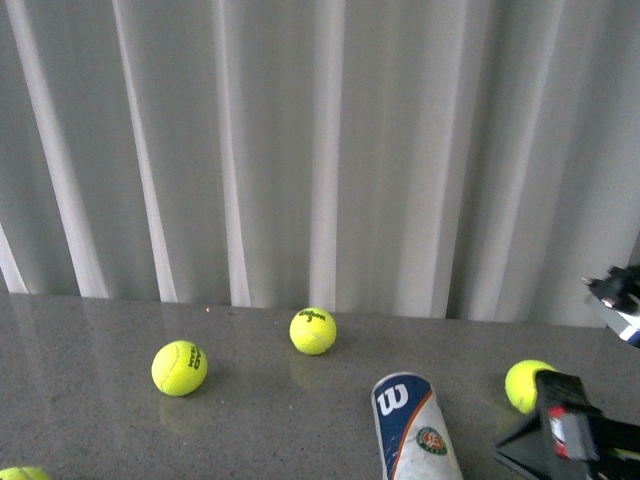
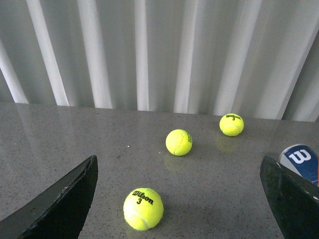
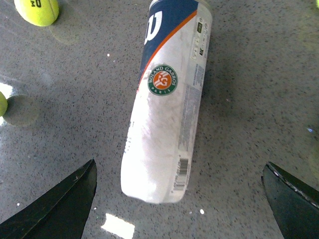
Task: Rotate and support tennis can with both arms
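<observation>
Grey speckled tabletop (image 1: 80,350), pleated white curtains (image 1: 300,150) behind. Lying flat: white-navy-orange labelled plastic tennis can (image 3: 164,109) (yellow-green tennis balls (image 1: 179,368) around). Fingers spread wide, empty: left gripper (image 2: 178,159), right gripper (image 3: 179,166).

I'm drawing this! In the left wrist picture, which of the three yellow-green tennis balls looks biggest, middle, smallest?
Largest: nearest round yellow-green tennis ball.
Then middle ball and farthest ball, nearly alike.
Probably only nearness differs.

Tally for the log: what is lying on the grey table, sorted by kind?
yellow-green felt tennis balls: 4 (one cut off at the frame edge)
clear plastic tennis can with navy, white and orange label: 1
Total: 5
</observation>
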`<state>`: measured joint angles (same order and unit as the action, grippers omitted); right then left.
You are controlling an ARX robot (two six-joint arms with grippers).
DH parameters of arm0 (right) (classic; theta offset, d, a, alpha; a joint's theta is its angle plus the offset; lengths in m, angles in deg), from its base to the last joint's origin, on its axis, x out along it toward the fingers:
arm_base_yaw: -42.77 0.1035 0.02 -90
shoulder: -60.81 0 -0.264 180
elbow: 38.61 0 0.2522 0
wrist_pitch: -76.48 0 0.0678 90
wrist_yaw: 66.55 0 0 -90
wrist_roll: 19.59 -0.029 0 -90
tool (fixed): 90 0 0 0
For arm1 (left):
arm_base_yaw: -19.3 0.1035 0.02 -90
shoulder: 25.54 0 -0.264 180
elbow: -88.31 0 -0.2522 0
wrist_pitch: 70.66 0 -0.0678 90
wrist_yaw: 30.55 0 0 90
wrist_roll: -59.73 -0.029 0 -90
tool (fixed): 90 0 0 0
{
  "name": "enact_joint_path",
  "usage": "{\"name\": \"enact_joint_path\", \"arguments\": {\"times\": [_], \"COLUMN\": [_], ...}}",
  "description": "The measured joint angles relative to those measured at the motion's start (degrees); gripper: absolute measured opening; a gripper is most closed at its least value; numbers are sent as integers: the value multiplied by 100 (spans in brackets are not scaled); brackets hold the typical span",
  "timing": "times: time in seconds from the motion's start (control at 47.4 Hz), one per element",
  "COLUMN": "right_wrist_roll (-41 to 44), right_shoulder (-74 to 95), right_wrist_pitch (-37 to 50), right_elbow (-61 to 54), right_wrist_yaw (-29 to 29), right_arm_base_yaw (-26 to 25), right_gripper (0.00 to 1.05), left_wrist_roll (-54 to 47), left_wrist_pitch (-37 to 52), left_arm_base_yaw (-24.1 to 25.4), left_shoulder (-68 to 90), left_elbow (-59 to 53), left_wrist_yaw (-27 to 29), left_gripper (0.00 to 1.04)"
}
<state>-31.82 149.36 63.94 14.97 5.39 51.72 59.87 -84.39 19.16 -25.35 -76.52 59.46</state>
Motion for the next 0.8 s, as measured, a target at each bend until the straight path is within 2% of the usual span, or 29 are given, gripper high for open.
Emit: {"name": "enact_joint_path", "arguments": {"times": [0.401, 0.569, 0.759, 0.801], "right_wrist_roll": [-7, -118, -118, -92], "right_shoulder": [2271, 3145, 3676, 3705], "right_wrist_pitch": [-173, -273, -299, -297], "right_elbow": [1768, 2529, 2861, 2870], "right_wrist_yaw": [175, -28, 177, 258], "right_arm_base_yaw": [310, 435, 673, 702], "right_gripper": [98, 98, 98, 94], "left_wrist_roll": [0, 0, 0, 0], "left_wrist_pitch": [0, 0, 0, 0], "left_arm_base_yaw": [0, 0, 0, 0], "left_shoulder": [0, 0, 0, 0], "left_elbow": [0, 0, 0, 0], "left_wrist_yaw": [0, 0, 0, 0], "left_gripper": [98, 98, 98, 98]}}
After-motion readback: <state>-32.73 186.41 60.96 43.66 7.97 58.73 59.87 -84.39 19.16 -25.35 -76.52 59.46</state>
